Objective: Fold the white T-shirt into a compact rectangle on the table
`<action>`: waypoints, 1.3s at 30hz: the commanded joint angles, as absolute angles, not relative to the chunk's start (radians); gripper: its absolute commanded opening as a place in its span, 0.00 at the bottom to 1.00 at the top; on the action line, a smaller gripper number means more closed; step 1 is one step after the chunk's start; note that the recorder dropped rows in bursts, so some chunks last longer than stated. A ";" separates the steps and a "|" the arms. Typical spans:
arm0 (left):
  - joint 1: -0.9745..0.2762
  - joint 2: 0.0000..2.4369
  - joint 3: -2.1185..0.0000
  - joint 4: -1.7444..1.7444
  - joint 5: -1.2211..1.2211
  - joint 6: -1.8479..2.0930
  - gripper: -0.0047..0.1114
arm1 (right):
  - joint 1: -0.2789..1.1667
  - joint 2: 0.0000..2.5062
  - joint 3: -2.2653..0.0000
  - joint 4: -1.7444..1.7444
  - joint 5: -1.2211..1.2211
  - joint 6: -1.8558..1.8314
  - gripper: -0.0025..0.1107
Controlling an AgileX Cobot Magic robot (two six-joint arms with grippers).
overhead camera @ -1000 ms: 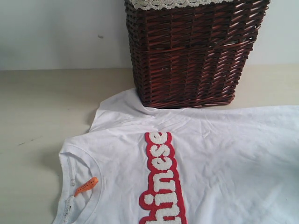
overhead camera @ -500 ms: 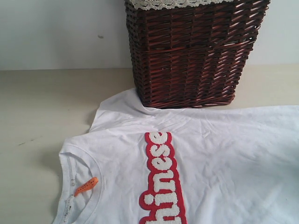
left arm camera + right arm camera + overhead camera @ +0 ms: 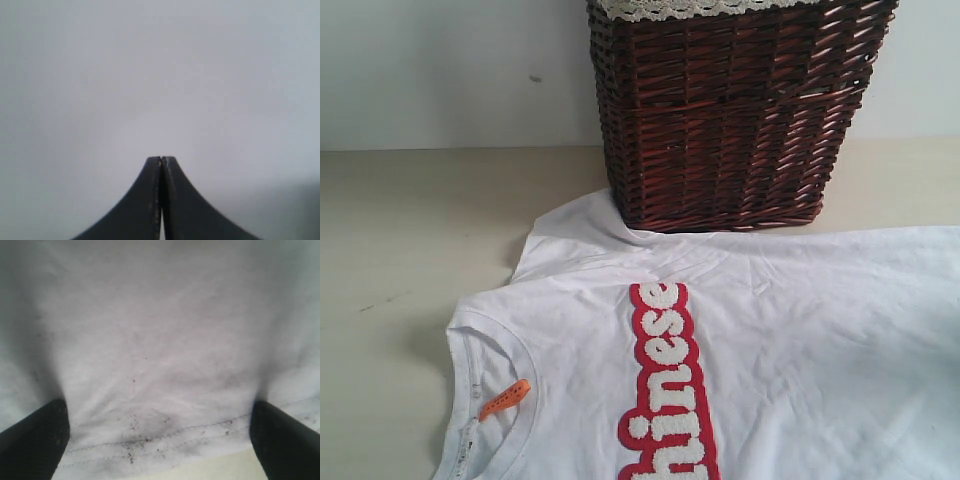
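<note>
The white T-shirt [image 3: 800, 340] lies flat, lettering up, on the table [image 3: 410, 230] with one sleeve at the wicker basket's [image 3: 730, 120] foot, the right gripper [image 3: 157, 412] spread wide over its hem (dark-flecked), the left gripper [image 3: 161, 165] pressed together, empty.

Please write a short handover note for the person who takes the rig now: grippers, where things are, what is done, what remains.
Left gripper: shut, holding nothing; its view shows only blank grey.
Right gripper: open wide over the hem of the white T-shirt, not gripping.
T-shirt lies spread on the table, lettering up, one sleeve at the wicker basket's foot.
Done: no fold visible. Left: every fold.
</note>
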State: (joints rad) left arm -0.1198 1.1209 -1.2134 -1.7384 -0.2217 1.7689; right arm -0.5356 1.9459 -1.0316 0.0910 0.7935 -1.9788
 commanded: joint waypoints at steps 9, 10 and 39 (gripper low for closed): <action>-0.179 1.156 -0.954 -1.428 0.204 2.085 0.04 | -0.542 1.969 -1.009 0.048 0.786 -1.986 0.85; -0.179 1.168 -0.889 -1.250 0.369 2.007 0.04 | -0.542 1.969 -1.009 0.048 0.786 -1.986 0.85; -0.200 1.268 -1.004 -0.920 1.221 1.592 0.06 | -0.542 1.969 -1.009 0.051 0.786 -1.986 0.85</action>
State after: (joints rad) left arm -0.1993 1.2711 -0.9963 -0.8992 1.2131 1.5961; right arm -0.5356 1.9459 -1.0316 0.0906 0.7935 -1.9788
